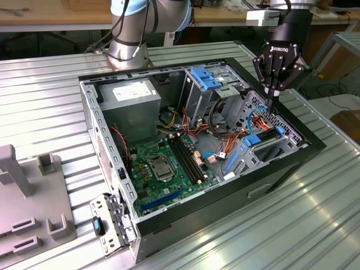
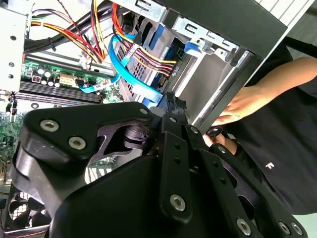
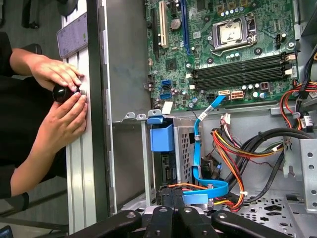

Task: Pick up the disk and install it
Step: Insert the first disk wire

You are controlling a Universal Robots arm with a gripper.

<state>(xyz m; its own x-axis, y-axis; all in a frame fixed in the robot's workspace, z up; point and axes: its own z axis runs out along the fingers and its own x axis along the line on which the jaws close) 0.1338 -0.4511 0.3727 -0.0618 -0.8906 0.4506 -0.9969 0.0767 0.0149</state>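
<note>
Disk (image 1: 260, 139) (half hidden) under fingers (image 1: 274, 95)

Silver-grey arm (image 1: 135, 34) with blue caps, black screwed hand (image 1: 277, 84).

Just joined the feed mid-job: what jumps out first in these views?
The open black computer case with its green motherboard lies on the ribbed metal table. The black gripper hangs over the drive bay at the exterior view's right, by the blue-framed grey metal disk. A person's hands rest outside the case wall.
</note>
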